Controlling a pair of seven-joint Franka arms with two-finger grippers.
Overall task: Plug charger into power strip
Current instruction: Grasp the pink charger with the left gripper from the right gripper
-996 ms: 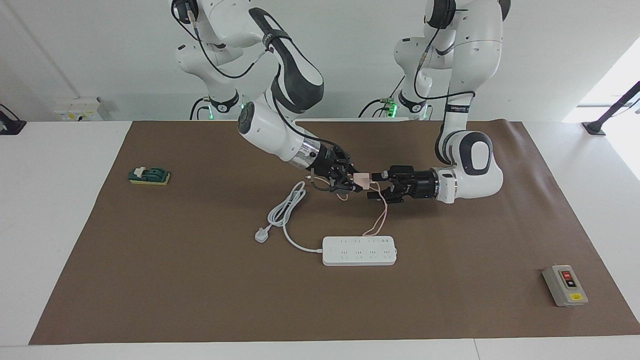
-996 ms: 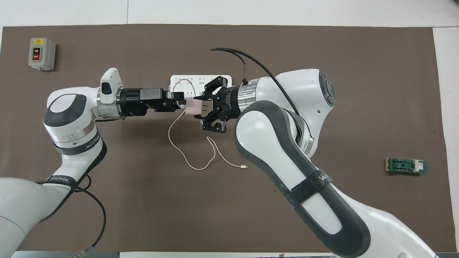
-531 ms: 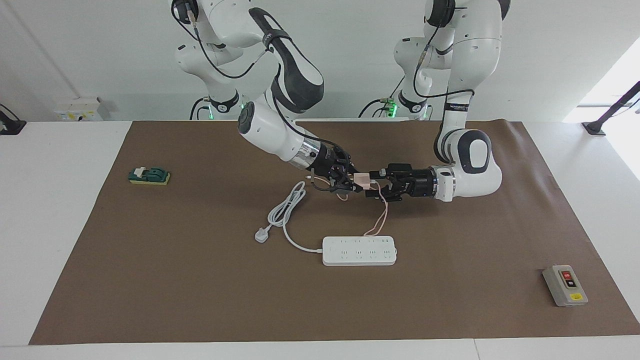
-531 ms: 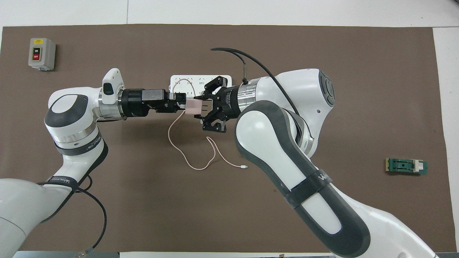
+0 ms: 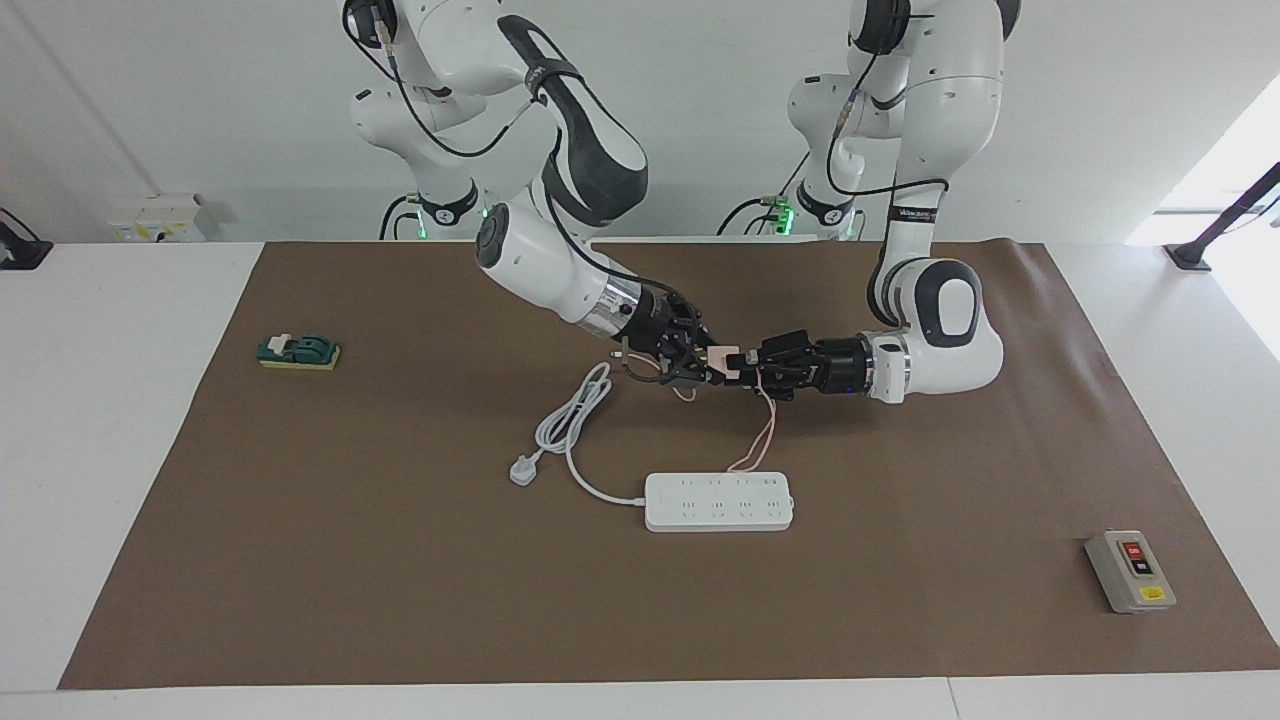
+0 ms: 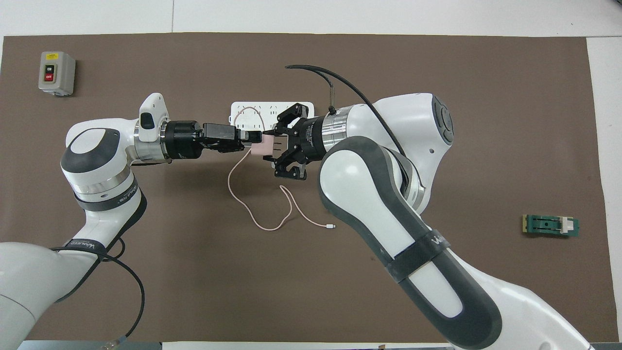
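Note:
The charger, a small pale-pink cube, hangs in the air over the brown mat between both grippers. My right gripper is shut on its pronged end. My left gripper is shut on its other end. Its thin pink cable droops to the mat and loops there. The power strip lies flat on the mat; in the overhead view the two hands cover part of the power strip.
The strip's thick white cord coils toward the right arm's end, with its white plug lying loose. A grey button box sits toward the left arm's end. A green block lies toward the right arm's end.
My left gripper moved in toward the charger and closed its fingers on the cube. The right gripper kept its hold and stayed in place.

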